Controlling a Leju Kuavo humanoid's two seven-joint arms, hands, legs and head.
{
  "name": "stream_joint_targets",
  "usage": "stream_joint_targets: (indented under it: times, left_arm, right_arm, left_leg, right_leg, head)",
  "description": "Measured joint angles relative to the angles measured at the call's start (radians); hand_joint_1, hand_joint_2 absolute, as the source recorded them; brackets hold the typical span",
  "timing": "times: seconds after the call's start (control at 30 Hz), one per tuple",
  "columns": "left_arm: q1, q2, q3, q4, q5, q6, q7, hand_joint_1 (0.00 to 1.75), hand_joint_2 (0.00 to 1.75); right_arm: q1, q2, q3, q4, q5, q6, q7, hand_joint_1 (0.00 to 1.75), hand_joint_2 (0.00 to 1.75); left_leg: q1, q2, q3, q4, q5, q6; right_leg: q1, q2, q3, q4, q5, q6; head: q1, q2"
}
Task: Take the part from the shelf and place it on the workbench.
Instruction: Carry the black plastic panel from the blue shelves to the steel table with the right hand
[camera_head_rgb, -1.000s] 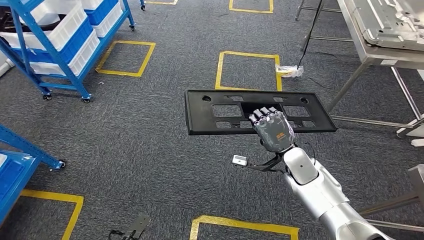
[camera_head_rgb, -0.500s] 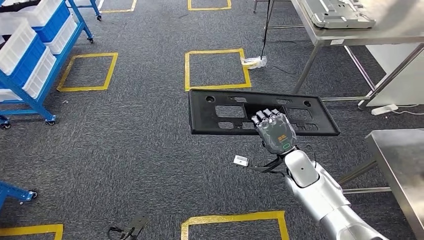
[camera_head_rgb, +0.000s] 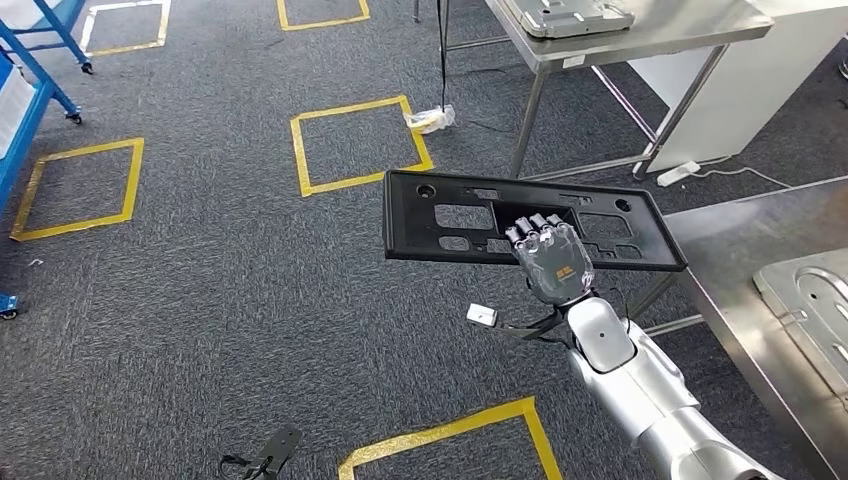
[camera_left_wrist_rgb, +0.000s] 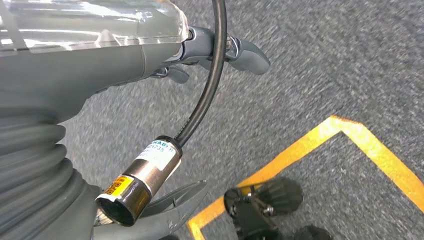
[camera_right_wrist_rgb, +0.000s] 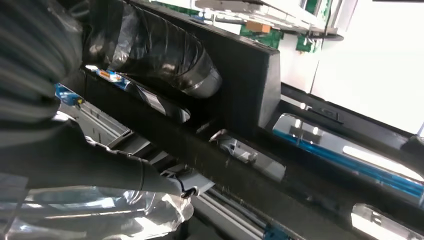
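We hold the part (camera_head_rgb: 440, 216), a flat black panel, level above the carpet (camera_head_rgb: 200, 290), our right hand (camera_head_rgb: 551, 262) grasping its near edge. The workbench (camera_head_rgb: 740, 270) lies at three o'clock. Our left hand (camera_left_wrist_rgb: 150, 55) hangs over carpet; its fingers are open and empty.

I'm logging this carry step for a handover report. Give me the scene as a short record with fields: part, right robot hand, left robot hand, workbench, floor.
part: black panel with cut-outs, held flat above the carpet
right robot hand: grips the panel's near edge
left robot hand: holds nothing, over the carpet
workbench: steel table at right, beside the panel; a metal plate lies on it
floor: grey carpet with yellow tape squares
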Motion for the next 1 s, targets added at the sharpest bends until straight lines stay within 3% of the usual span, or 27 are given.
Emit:
stream_joint_targets:
  times: [0.07, 0.13, 0.2, 0.23, 0.27, 0.37, 0.43, 0.5, 0.57, 0.63, 0.7, 0.73, 0.77, 0.8, 0.87, 0.93, 1.0]
  left_arm:
    - [-0.003, -0.002, 0.0, 0.0, -0.001, 0.0, 0.0, 0.0, 1.75]
    - [-0.003, -0.002, 0.0, 0.0, -0.001, 0.0, 0.0, 0.0, 1.75]
    - [-0.002, -0.004, 0.0, 0.0, -0.001, -0.001, 0.001, 0.0, 1.75]
    - [-0.002, -0.005, 0.0, 0.0, -0.001, -0.002, 0.001, 0.0, 1.75]
    - [-0.001, -0.006, 0.0, 0.0, -0.001, -0.002, 0.001, 0.0, 1.75]
    - [-0.003, -0.009, 0.0, 0.0, -0.002, -0.003, 0.001, 0.0, 1.75]
    - [-0.004, -0.01, 0.0, 0.0, -0.002, -0.003, 0.001, 0.0, 1.75]
    - [-0.006, -0.013, 0.0, 0.0, -0.002, -0.003, 0.001, 0.0, 1.75]
    - [-0.008, -0.015, 0.0, 0.0, -0.002, -0.003, 0.0, 0.0, 1.75]
    - [-0.006, -0.015, 0.0, 0.0, -0.002, -0.003, -0.001, 0.0, 1.75]
    - [-0.001, -0.015, 0.0, 0.0, -0.001, -0.003, -0.001, 0.0, 1.75]
    - [0.001, -0.015, 0.0, 0.0, -0.001, -0.003, -0.001, 0.0, 1.75]
    - [0.002, -0.015, 0.0, 0.0, -0.001, -0.003, -0.001, 0.0, 1.75]
    - [0.002, -0.015, 0.0, 0.0, -0.001, -0.003, -0.001, 0.0, 1.75]
    - [0.001, -0.014, 0.0, 0.0, -0.002, -0.003, -0.001, 0.0, 1.75]
    - [0.001, -0.013, 0.0, 0.0, -0.002, -0.003, -0.001, 0.0, 1.75]
    - [-0.001, -0.014, 0.0, 0.0, -0.002, -0.003, 0.0, 0.0, 1.75]
  right_arm:
    - [-0.003, -0.008, 0.0, 0.002, 0.012, 0.001, 0.005, 1.75, 1.75]
    - [-0.009, -0.011, 0.0, 0.004, 0.022, 0.003, 0.01, 1.75, 1.75]
    - [-0.011, -0.016, 0.0, 0.008, 0.029, 0.004, 0.018, 1.75, 1.75]
    - [-0.011, -0.02, 0.001, 0.011, 0.031, 0.004, 0.023, 1.75, 1.75]
    - [-0.013, -0.025, 0.002, 0.014, 0.032, 0.004, 0.027, 1.75, 1.75]
    - [-0.025, -0.038, 0.004, 0.021, 0.033, 0.006, 0.037, 1.75, 1.75]
    - [-0.034, -0.046, 0.005, 0.025, 0.033, 0.008, 0.044, 1.75, 1.75]
    - [-0.038, -0.056, 0.008, 0.03, 0.033, 0.01, 0.051, 1.75, 1.75]
    - [-0.043, -0.065, 0.009, 0.033, 0.033, 0.01, 0.053, 1.75, 1.75]
    - [-0.049, -0.067, 0.01, 0.034, 0.033, 0.01, 0.054, 1.75, 1.75]
    - [-0.051, -0.067, 0.012, 0.036, 0.034, 0.01, 0.056, 1.75, 1.75]
    - [-0.051, -0.067, 0.013, 0.038, 0.034, 0.01, 0.056, 1.75, 1.75]
    - [-0.051, -0.067, 0.014, 0.04, 0.034, 0.01, 0.056, 1.75, 1.75]
    - [-0.051, -0.067, 0.014, 0.041, 0.034, 0.01, 0.056, 1.75, 1.75]
    - [-0.051, -0.067, 0.015, 0.042, 0.034, 0.01, 0.056, 1.75, 1.75]
    - [-0.05, -0.067, 0.017, 0.043, 0.034, 0.01, 0.056, 1.75, 1.75]
    - [-0.049, -0.072, 0.018, 0.045, 0.034, 0.01, 0.057, 1.75, 1.75]
  left_leg:
    - [0.002, 0.03, 0.012, -0.022, 0.009, 0.011]
    - [0.001, 0.059, 0.019, -0.031, 0.011, 0.019]
    - [0.0, 0.089, 0.02, -0.03, 0.007, 0.02]
    - [0.0, 0.103, 0.02, -0.029, 0.005, 0.018]
    - [0.001, 0.116, 0.021, -0.027, 0.002, 0.016]
    - [-0.001, 0.153, 0.025, -0.015, -0.013, 0.001]
    - [-0.005, 0.172, 0.028, -0.01, -0.022, -0.012]
    - [-0.005, 0.185, 0.035, -0.01, -0.029, -0.023]
    - [0.001, 0.154, 0.029, 0.021, -0.055, -0.031]
    - [0.005, 0.1, -0.018, 0.127, -0.114, -0.034]
    - [0.005, 0.08, -0.086, 0.258, -0.162, -0.031]
    - [0.004, 0.077, -0.107, 0.288, -0.161, -0.027]
    - [0.002, 0.074, -0.109, 0.277, -0.138, -0.022]
    - [-0.001, 0.067, -0.093, 0.227, -0.099, -0.015]
    - [-0.005, 0.025, -0.039, 0.088, -0.024, -0.001]
    - [-0.008, -0.005, -0.007, 0.015, 0.002, 0.006]
    - [-0.009, 0.009, 0.0, 0.002, 0.004, 0.01]
  right_leg:
    - [0.006, -0.059, -0.017, 0.032, -0.022, 0.007]
    - [0.009, -0.129, -0.068, 0.136, -0.077, 0.012]
    - [0.002, -0.145, -0.124, 0.244, -0.115, 0.02]
    - [-0.002, -0.147, -0.132, 0.259, -0.11, 0.024]
    - [-0.006, -0.152, -0.119, 0.233, -0.089, 0.028]
    - [-0.005, -0.204, -0.018, 0.044, -0.01, 0.03]
    - [0.003, -0.217, 0.004, 0.0, -0.006, 0.019]
    - [0.004, -0.195, 0.004, 0.002, -0.006, 0.005]
    - [0.001, -0.174, 0.009, -0.002, -0.004, -0.009]
    - [0.001, -0.153, 0.011, -0.004, -0.004, -0.022]
    - [0.006, -0.125, 0.012, -0.003, -0.005, -0.027]
    - [0.009, -0.109, 0.012, -0.002, -0.005, -0.029]
    - [0.012, -0.092, 0.013, 0.0, -0.006, -0.029]
    - [0.013, -0.076, 0.013, 0.001, -0.006, -0.03]
    - [0.013, -0.048, 0.014, 0.003, -0.007, -0.028]
    - [0.008, -0.023, 0.01, 0.002, -0.005, -0.019]
    - [0.005, 0.002, 0.007, -0.005, 0.001, -0.005]
  head:
    - [0.001, 0.0]
    - [0.003, 0.0]
    - [0.003, 0.0]
    - [0.003, 0.0]
    - [0.003, 0.0]
    - [0.003, 0.0]
    - [0.002, 0.0]
    - [0.002, 0.0]
    - [0.002, 0.0]
    - [0.001, 0.0]
    - [0.001, 0.0]
    - [0.001, 0.0]
    - [0.001, 0.0]
    - [0.001, 0.0]
    - [0.002, 0.0]
    - [0.002, 0.0]
    - [0.002, 0.0]
